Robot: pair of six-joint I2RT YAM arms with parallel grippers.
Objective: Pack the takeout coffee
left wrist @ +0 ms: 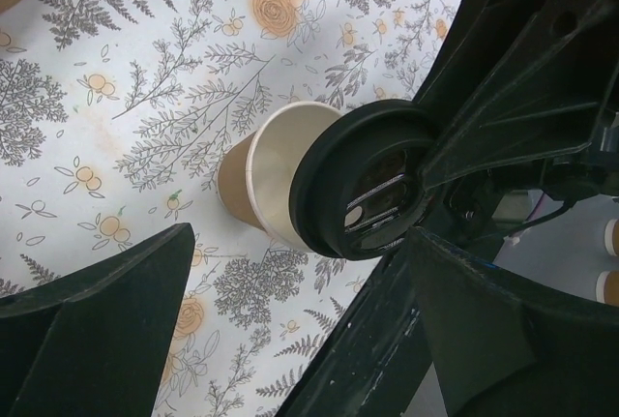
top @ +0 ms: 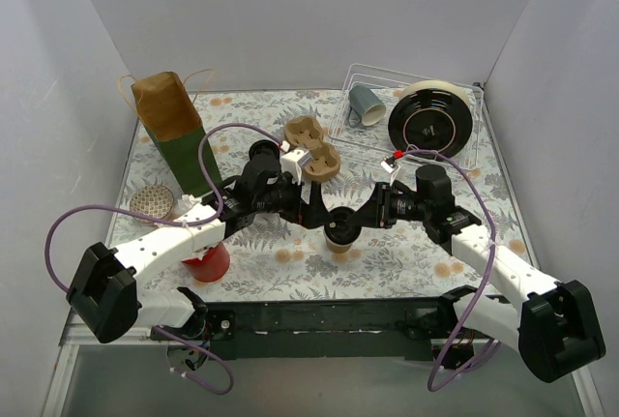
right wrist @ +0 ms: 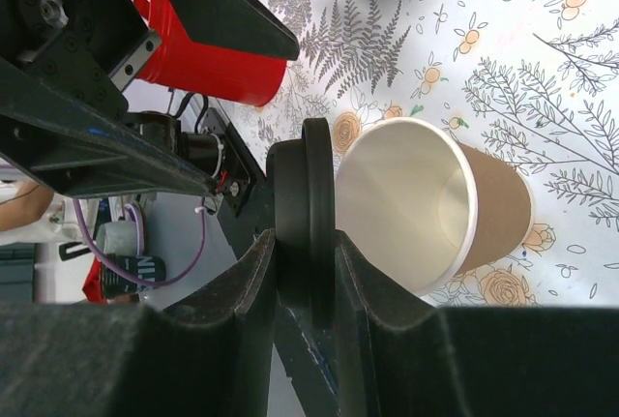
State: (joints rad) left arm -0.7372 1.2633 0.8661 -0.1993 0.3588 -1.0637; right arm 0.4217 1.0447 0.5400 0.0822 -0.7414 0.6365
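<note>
Pinches lid [right wrist: 305, 194] edge-on in closed right jaws, at the rim of the open cup [right wrist: 426, 204] standing near the middle of the near edge of the surface [top: 406, 262], likely to cap it before packing; holds left jaws open beside cup, seemingly ready to steady it.
</note>
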